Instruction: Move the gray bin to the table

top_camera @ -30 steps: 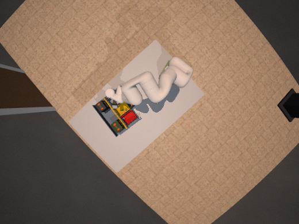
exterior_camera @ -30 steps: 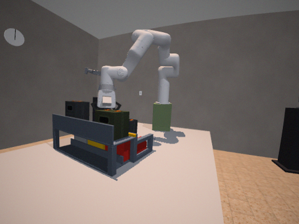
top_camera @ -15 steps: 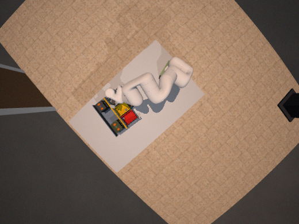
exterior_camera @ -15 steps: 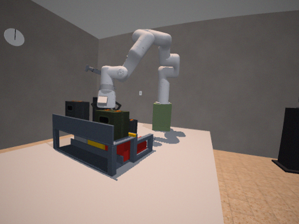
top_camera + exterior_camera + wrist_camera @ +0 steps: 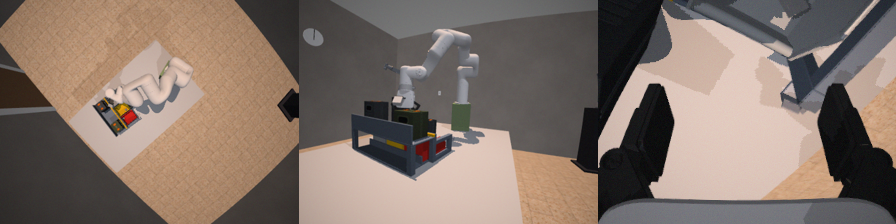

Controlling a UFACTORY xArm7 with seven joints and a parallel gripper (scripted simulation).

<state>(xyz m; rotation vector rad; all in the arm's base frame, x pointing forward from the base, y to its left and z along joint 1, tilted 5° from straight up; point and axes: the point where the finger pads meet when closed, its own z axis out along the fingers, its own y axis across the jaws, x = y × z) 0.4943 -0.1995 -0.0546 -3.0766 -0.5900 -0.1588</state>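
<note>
Plenty out of sight around the shelf (image 5: 108,116) (image 5: 382,122) right now!
From the top, the arm (image 5: 152,89) (image 5: 441,46) covers the gripper's fingertips, and over in the exterior view the green bin (image 5: 117,126) (image 5: 414,122) blocks them too! The gray bin can't be picked out for certain in any view, its parts no clearer. In the wrist view the shelf runs off the top edge, a dark shape (image 5: 620,45) is cut off at upper left, and the stand (image 5: 291,105) (image 5: 589,138) is cropped at right!
</note>
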